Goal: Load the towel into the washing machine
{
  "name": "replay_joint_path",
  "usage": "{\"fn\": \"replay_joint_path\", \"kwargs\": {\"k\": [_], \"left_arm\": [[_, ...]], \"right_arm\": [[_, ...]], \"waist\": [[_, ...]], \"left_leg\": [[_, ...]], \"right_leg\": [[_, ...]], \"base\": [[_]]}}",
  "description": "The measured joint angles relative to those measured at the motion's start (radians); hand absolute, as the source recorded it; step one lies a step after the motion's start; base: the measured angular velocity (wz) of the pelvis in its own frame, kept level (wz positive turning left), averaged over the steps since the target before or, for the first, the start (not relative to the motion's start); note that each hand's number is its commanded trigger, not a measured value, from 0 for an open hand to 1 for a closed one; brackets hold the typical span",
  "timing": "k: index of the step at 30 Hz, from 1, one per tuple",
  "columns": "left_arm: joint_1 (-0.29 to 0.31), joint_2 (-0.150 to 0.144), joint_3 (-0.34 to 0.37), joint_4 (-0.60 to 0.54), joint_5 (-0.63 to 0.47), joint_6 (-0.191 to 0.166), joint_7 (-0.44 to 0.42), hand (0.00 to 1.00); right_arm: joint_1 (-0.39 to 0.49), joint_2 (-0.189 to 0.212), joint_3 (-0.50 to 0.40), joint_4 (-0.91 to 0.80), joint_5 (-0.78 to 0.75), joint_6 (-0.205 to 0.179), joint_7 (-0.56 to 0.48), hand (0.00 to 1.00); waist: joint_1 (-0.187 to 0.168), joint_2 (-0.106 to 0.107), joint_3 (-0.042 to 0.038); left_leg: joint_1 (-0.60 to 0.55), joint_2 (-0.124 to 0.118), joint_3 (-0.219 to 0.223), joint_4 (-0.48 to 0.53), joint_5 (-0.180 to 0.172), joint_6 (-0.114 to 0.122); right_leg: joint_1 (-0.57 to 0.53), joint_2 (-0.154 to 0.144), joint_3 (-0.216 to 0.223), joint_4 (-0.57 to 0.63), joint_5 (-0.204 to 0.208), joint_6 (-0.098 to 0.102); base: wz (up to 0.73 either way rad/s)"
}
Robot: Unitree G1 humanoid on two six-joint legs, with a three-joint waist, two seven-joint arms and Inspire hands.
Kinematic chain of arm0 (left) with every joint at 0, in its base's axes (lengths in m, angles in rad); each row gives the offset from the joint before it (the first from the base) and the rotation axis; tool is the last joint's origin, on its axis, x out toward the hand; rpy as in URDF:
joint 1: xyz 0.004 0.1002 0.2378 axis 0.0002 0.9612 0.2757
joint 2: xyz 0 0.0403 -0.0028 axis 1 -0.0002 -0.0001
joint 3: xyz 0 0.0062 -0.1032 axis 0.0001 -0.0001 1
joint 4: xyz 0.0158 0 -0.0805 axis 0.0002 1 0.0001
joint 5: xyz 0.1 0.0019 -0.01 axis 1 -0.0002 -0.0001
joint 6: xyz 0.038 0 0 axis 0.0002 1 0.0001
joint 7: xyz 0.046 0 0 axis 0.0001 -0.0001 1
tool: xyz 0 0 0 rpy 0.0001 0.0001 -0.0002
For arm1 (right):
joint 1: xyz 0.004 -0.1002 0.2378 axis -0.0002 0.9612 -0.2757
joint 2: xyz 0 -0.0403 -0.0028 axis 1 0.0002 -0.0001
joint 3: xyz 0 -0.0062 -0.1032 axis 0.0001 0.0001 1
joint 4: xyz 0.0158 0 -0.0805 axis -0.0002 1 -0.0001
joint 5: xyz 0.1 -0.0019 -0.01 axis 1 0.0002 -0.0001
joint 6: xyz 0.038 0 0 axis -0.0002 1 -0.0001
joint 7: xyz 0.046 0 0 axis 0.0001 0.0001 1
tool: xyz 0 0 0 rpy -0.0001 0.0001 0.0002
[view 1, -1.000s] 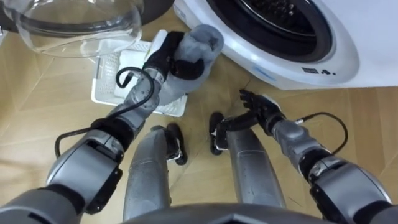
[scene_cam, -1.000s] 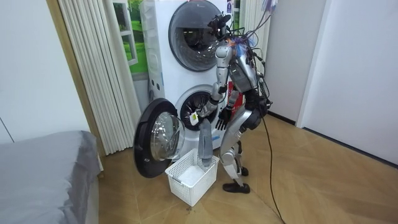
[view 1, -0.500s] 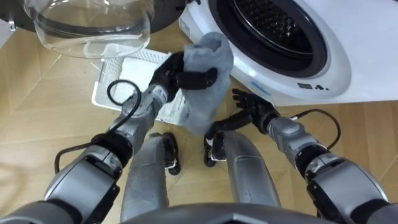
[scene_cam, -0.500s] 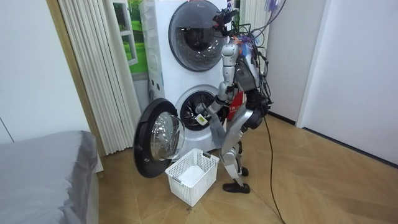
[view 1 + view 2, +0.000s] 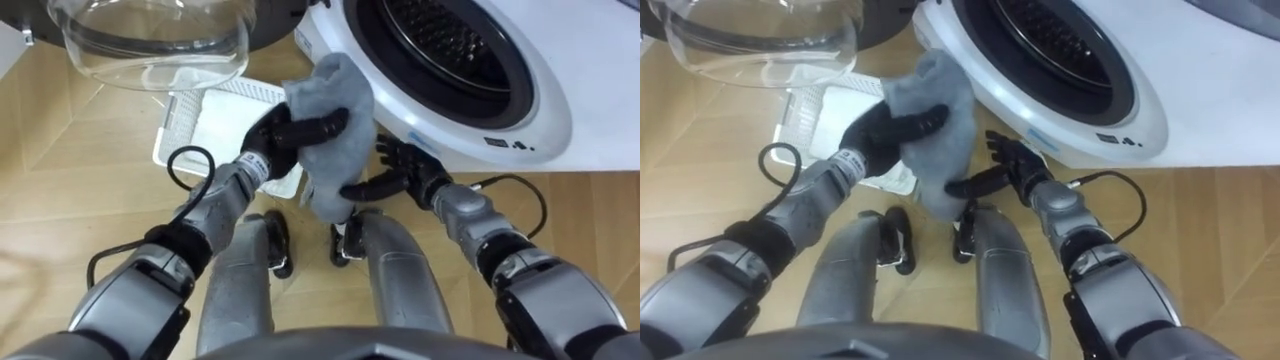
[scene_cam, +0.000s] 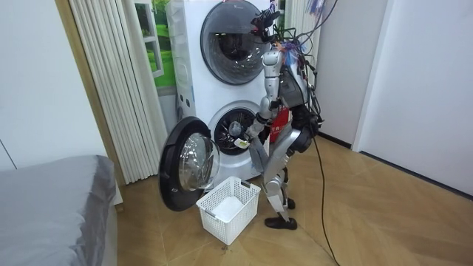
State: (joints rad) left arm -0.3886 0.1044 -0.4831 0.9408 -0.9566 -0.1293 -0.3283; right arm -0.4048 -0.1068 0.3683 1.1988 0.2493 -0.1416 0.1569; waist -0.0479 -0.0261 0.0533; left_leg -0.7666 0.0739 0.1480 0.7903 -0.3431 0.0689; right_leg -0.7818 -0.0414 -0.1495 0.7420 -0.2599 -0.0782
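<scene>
Now, stance: the robot is seen standing upright on the floor, square before the lower washing machine (image 5: 545, 100), with the white basket (image 5: 170, 140) down at its feet.
Towel: the grey towel (image 5: 335, 100) is held up in the air as a bunch, just beside the lower left rim of the drum opening (image 5: 440, 40). It is not yet inside, and a tail of it hangs down towards the legs.
Left robot hand (image 5: 290, 130): fingers and thumb are curled firmly round the towel's upper bunch, so the whole load is carried here.
Right robot hand (image 5: 400, 172): fingers are spread and relaxed, with nothing gripped. One finger is stretched towards the hanging tail, but contact cannot be told.
Door: the glass door (image 5: 150, 40) is swung wide to the robot's left, so the way in is left free.
Step in hand: judged to be the lift towards the drum mouth, with loading not yet done.
To be done well: the bunch should be raised clear of the lower rim and carried deep past the seal before the grip is let go.
Tail: it is best gathered up by the right robot hand, so that nothing is left draped over the rim.
Risk: a shallow release could see the towel slide back out to the floor.
</scene>
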Motion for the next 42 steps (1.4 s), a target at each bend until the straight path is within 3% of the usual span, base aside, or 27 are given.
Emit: {"fn": "replay_joint_path", "kwargs": {"k": [4,8,10,19,20,21,29,42], "left_arm": [[0.0,-0.009,0.0,0.0,-0.115,0.027,-0.02,1.0],[0.0,-0.064,0.017,-0.014,-0.209,0.039,-0.049,1.0],[-0.001,-0.077,0.017,-0.029,-0.21,0.039,-0.059,1.0],[-0.008,-0.079,0.017,-0.086,-0.21,0.036,-0.075,1.0],[-0.011,-0.079,0.015,-0.087,-0.211,0.036,-0.077,1.0],[-0.012,-0.079,0.01,-0.087,-0.212,0.037,-0.077,1.0],[-0.017,-0.08,-0.001,-0.089,-0.254,0.042,-0.083,1.0],[-0.016,-0.078,0.0,-0.108,-0.307,0.046,-0.114,1.0]], "right_arm": [[0.007,-0.001,0.0,0.001,-0.006,0.028,-0.002,0.0],[0.021,0.012,-0.003,0.003,-0.029,0.042,-0.001,0.0],[0.025,0.023,-0.017,0.003,-0.038,0.044,-0.001,0.0],[0.02,0.023,-0.061,0.002,-0.045,0.048,0.017,0.0],[0.02,0.023,-0.064,0.002,-0.044,0.048,0.023,0.45],[0.019,0.023,-0.064,0.002,-0.043,0.049,0.024,1.0],[0.017,0.026,-0.054,0.002,-0.055,0.079,0.026,1.0],[0.005,0.027,-0.066,-0.002,-0.101,0.08,0.026,1.0]], "waist": [[0.002,0.005,-0.0014],[0.011,0.028,-0.0004],[0.011,0.032,-0.0006],[0.001,0.032,0.0001],[0.0,0.032,0.0004],[-0.001,0.031,0.0006],[-0.005,0.019,0.0078],[-0.006,0.016,0.0068]], "left_leg": [[0.014,0.002,-0.003,-0.009,0.003,-0.003],[0.023,0.007,-0.006,-0.016,0.004,-0.003],[0.025,0.007,-0.005,-0.022,0.006,-0.004],[0.026,0.005,-0.004,-0.04,0.011,-0.009],[0.027,0.004,-0.003,-0.041,0.011,-0.009],[0.027,0.004,-0.002,-0.043,0.012,-0.009],[0.026,0.002,-0.002,-0.059,0.015,-0.012],[0.027,0.001,0.002,-0.062,0.017,-0.013]], "right_leg": [[0.017,0.002,-0.007,-0.014,0.006,-0.003],[0.034,0.009,-0.011,-0.036,0.015,-0.003],[0.035,0.009,-0.01,-0.039,0.016,-0.004],[0.033,0.009,-0.008,-0.05,0.016,-0.005],[0.032,0.009,-0.007,-0.051,0.016,-0.005],[0.031,0.009,-0.007,-0.051,0.016,-0.005],[0.028,0.01,-0.006,-0.063,0.016,-0.005],[0.028,0.011,-0.004,-0.073,0.016,-0.005]], "base": [[0.01],[-0.01],[0.0],[0.0],[0.0],[0.0],[0.0],[0.0]]}}
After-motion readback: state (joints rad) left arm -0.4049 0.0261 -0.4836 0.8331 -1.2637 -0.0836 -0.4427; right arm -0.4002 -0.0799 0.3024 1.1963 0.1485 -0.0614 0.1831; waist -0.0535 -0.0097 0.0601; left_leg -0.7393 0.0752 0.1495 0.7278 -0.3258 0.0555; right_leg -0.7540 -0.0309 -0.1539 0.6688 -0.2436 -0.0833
